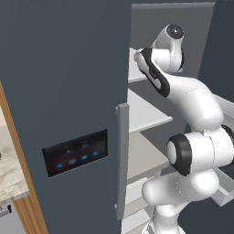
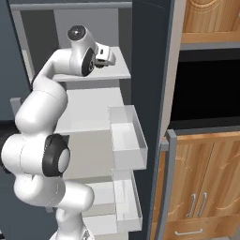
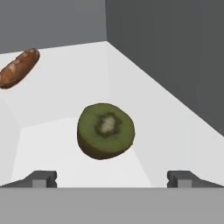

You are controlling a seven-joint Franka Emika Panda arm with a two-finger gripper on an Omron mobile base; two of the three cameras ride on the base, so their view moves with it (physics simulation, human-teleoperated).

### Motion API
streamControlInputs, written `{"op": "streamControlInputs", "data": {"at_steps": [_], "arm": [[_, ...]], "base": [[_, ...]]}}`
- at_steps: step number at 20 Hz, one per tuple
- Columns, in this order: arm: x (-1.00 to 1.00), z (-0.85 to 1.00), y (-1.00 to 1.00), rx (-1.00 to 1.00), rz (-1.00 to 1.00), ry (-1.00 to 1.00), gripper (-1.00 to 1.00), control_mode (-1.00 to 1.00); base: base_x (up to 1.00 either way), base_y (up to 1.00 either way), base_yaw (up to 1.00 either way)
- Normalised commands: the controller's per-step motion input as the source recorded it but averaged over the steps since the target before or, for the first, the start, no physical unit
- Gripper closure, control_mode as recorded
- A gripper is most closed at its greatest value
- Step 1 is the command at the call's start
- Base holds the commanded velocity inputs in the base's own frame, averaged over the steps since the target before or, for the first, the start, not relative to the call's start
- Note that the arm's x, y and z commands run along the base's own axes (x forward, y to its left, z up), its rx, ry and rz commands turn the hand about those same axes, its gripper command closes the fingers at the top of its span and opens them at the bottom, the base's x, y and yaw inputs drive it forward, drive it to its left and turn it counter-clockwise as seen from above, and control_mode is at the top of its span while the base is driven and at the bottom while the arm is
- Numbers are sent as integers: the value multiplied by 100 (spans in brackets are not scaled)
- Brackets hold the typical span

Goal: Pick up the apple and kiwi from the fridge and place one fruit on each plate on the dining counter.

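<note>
- Jaws wide open, empty, kiwi (image 3: 106, 130) dead ahead between them on the fridge shelf (image 3: 65, 74).
- Kiwi looks light, soft: pinch its round sides gently.

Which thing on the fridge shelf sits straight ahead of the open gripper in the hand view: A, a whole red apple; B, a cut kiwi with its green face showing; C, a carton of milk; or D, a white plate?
B: the kiwi lies on the white shelf midway ahead of the gripper, cut green face toward the camera.
</note>
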Motion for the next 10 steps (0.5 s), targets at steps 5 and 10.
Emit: {"op": "streamControlInputs", "data": {"at_steps": [5, 10], "arm": [[35, -9, 0, 0, 0, 0, -100, -100], [32, -8, 0, 0, 0, 0, -100, -100]], "base": [[0, 0, 0], [0, 0, 0]]}}
